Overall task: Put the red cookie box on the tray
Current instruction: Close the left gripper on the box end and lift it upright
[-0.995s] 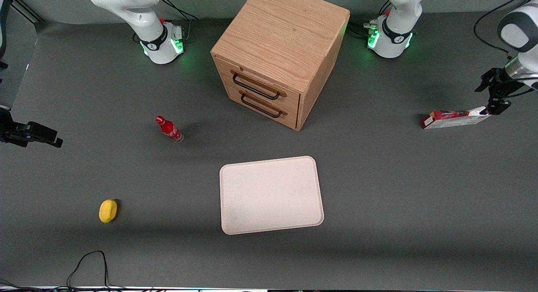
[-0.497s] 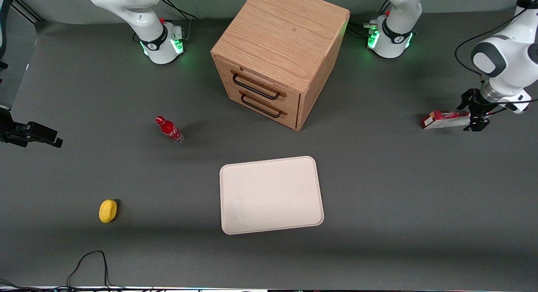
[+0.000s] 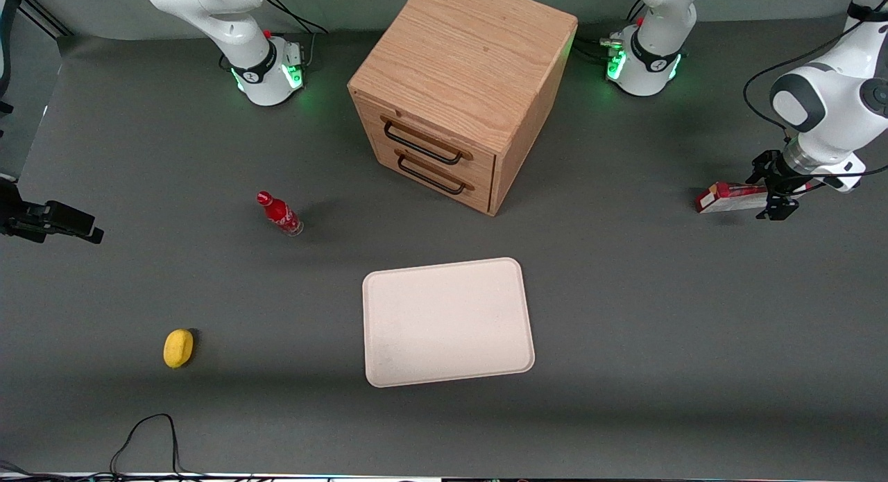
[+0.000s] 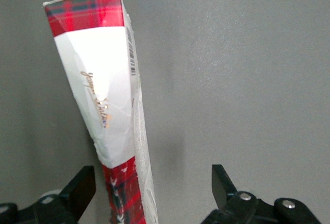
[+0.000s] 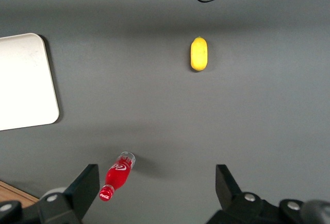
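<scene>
claw [image 3: 775, 199] astride red cookie box [image 3: 728, 198]

A wooden drawer cabinet [image 3: 461, 93] stands on the grey table [image 3: 624, 315], turned at an angle, with two drawers stacked on its front face, each fitted with a dark wire handle [image 3: 423, 144]. A small red bottle [image 3: 279, 213] with a red cap lies on its side, nearer to the front camera than the drawer cabinet and toward the parked arm's end of the table. A yellow lemon-shaped object [image 3: 178, 347] lies nearer still to the front camera, well apart from the bottle. A black cable [image 3: 142, 437] loops on the table edge closest to the front camera, near the yellow object.
</scene>
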Available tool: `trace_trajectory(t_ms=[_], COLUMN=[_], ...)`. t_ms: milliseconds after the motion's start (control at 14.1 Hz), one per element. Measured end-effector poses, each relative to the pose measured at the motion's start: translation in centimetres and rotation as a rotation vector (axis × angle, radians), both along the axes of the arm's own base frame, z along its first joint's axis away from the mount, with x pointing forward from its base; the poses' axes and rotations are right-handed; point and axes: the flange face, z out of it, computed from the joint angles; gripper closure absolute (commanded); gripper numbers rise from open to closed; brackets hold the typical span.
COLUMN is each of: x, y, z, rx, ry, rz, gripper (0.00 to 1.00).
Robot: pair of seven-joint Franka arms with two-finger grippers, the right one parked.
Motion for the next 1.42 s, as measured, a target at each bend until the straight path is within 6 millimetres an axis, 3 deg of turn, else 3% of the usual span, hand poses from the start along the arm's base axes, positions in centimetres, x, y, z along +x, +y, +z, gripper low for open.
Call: trace_trajectory(t_ms=[142,213,426,639,781,1208,1350,1421], x=[-0.1,-0.1,0.0,0.3,0.6,1.4,2.5,3.3], y=[0.0,0.1,0.3,0.4,0.6,0.9,1.2,1.5], z=[0.0,0.0,0.2,0.5,0.9,2.0,4.9,7.5], rx=[-0.005,-0.006,-0.01,-0.018,-0.024,-0.038,-0.062,-0.075], ry=[0.009,0.011,0.017,0.031,0.041,0.062,0.095,0.11], rz=[0.001,0.003,0.006,0.006,0.006,0.004,-0.001,-0.006], gripper=[0.16,0.27,0.74,0.93,1.0,1.0,1.0,1.0])
